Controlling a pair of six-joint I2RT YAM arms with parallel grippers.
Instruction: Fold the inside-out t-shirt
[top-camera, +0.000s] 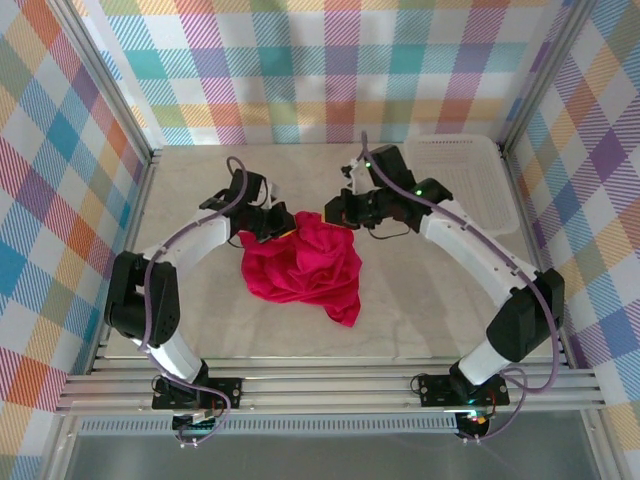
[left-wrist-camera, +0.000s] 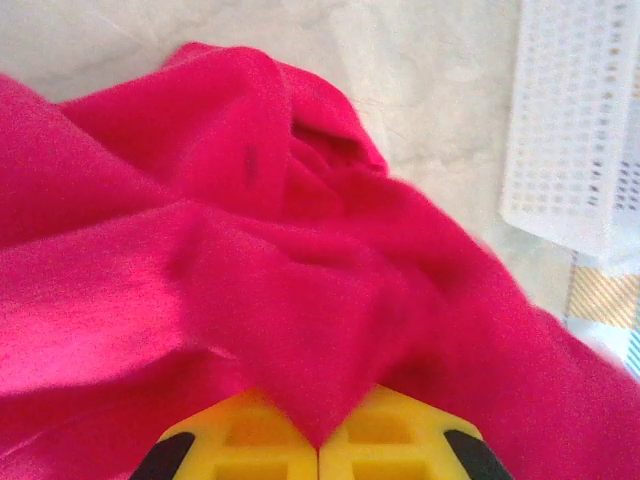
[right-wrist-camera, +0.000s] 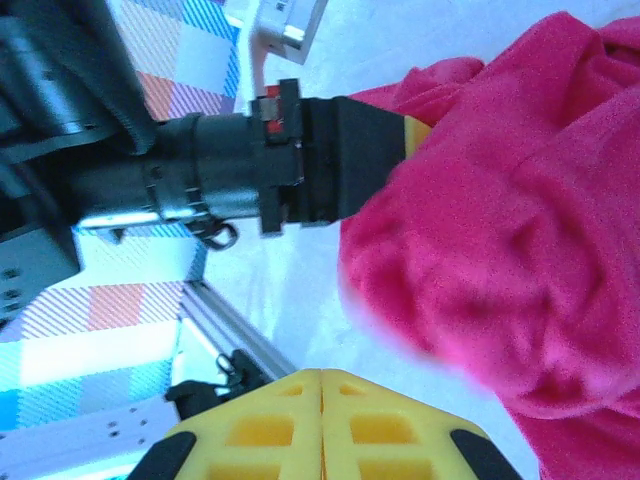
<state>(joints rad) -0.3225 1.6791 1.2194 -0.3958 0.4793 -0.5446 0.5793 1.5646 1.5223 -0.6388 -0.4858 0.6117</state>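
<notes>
The t-shirt (top-camera: 305, 265) is soft, matt crimson cloth, all rumpled. The table (top-camera: 420, 310) looks smooth and pale, marbled like stone. The basket (left-wrist-camera: 570, 130) is white perforated plastic, and the left claw (left-wrist-camera: 320, 462) is matt yellow plastic.

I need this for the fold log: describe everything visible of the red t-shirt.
The t-shirt is bright crimson, soft-looking cloth, crumpled in a wrinkled heap with no sleeve laid out flat; no tag can be made out. It lies on the table, one flap trailing toward the near right. The left tool is shut on a pinch of its fabric at its far left edge. The right tool is shut beside its far right edge.
</notes>
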